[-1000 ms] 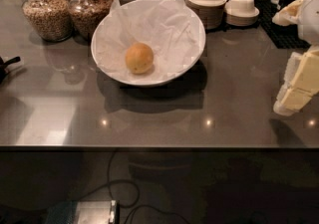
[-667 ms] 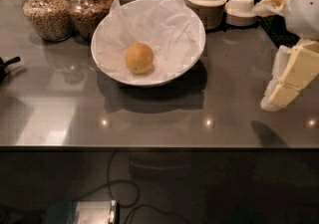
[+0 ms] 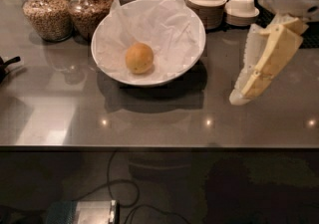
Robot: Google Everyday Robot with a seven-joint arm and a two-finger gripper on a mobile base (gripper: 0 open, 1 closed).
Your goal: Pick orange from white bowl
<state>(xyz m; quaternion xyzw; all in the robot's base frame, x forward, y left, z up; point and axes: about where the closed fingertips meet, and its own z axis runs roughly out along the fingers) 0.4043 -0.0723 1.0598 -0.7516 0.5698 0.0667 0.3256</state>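
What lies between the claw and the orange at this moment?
In the camera view, only a strip of bare counter, then the right rim of the white bowl and its crinkled paper, separate the claw from the orange.

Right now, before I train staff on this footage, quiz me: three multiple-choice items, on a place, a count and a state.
1. Where is the orange? A) on a shelf B) in the white bowl C) in a drawer
2. How many oranges show? A) one B) two C) three
3. The orange is: A) gripped B) halved C) lying free
Answers: B, it rests on the paper inside the bowl; A, only one shows; C, the gripper hangs over the counter right of the bowl, apart from it.
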